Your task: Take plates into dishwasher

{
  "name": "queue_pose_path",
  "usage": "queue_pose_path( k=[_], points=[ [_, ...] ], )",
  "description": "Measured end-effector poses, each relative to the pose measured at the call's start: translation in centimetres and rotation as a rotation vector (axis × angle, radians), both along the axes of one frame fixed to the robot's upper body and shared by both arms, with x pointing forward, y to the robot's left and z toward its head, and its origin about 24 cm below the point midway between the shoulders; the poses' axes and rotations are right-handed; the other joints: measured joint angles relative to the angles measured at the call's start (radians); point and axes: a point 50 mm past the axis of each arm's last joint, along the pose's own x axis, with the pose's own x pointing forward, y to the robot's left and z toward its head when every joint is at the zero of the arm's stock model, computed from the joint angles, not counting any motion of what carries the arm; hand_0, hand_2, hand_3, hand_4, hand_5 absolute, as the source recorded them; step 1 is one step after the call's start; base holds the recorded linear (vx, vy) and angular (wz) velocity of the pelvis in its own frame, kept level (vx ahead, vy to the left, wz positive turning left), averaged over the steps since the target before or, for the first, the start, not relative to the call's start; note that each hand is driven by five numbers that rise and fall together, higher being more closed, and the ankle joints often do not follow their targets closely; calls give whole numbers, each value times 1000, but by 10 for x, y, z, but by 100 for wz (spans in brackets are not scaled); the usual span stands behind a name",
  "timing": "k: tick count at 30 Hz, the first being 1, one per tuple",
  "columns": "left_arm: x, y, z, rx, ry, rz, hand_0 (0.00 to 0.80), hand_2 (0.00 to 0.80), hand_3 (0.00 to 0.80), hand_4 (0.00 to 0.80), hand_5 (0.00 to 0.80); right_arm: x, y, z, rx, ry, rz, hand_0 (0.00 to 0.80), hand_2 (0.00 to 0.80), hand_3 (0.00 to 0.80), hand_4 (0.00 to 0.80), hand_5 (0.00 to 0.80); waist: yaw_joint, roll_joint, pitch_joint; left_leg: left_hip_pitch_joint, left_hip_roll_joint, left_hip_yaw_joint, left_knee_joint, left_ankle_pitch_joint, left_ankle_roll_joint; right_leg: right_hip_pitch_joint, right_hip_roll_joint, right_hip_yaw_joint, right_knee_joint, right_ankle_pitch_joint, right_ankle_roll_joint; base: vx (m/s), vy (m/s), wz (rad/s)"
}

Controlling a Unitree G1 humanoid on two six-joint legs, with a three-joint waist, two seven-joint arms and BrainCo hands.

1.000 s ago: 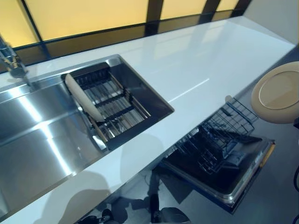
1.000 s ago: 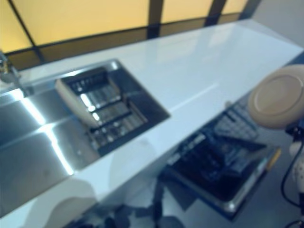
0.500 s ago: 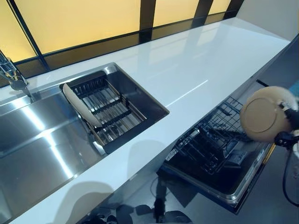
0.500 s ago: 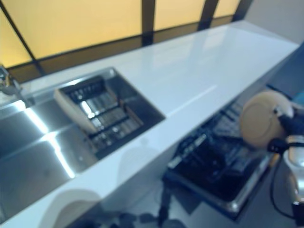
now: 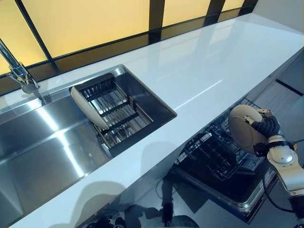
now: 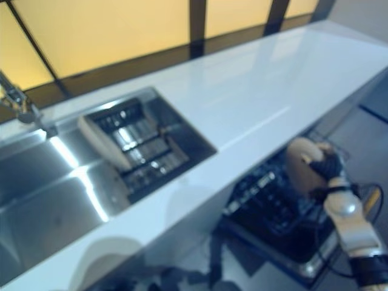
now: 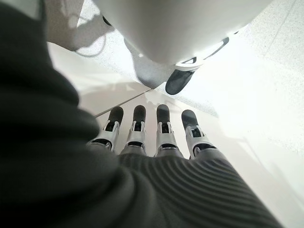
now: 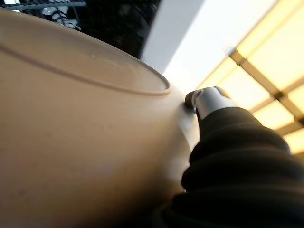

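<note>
White bench (image 5: 199, 61) above the open dishwasher rack (image 5: 216, 154), over which the right hand (image 5: 264, 127) grasps a beige plate (image 5: 243, 128) on edge, directly above the tines; left hand (image 7: 156, 130) hangs open, elsewhere.

No text, label, number or sign can be read in any view; the counter (image 5: 190, 71), the sink (image 5: 42, 142), the plate (image 5: 243, 127) and the dishwasher rack (image 5: 216, 152) show no legible print.
</note>
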Motion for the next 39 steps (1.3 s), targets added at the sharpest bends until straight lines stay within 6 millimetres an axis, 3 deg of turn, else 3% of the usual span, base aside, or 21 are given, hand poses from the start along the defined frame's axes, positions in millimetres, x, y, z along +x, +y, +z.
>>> queue_pose_path(
  k=[14, 23, 33, 39],
  points=[
    [21, -6, 4, -3, -49, -34, 0, 0, 0, 0, 0, 7, 12, -15, -228, 113, 68, 800, 800, 800, 800, 800, 6, 31, 57, -33, 1, -27, 0, 10, 0, -11, -1, -25, 0, -4, 4, -23, -24, 5],
    [31, -7, 7, 3, -74, -57, 0, 0, 0, 0, 0, 12, 16, -30, -231, 169, 79, 800, 800, 800, 800, 800, 27, 29, 75, -49, -3, -49, 0, 15, 1, -16, -4, -43, 0, -1, -1, -21, -13, 7],
    [42, -8, 11, 1, -101, -65, 0, 0, 0, 0, 0, 13, 18, -60, -291, 284, 75, 800, 800, 800, 800, 800, 53, 33, 109, -52, -2, -52, 0, 17, 0, -17, -4, -54, 0, -2, -1, -2, -6, 1],
    [44, -8, 11, 2, -105, -67, 0, 0, 0, 0, 0, 21, 20, -64, -304, 309, 72, 800, 800, 800, 800, 800, 61, 32, 112, -54, -2, -56, 0, 17, 0, -17, -4, -64, 0, -3, -2, -2, -13, 4]
  ],
)
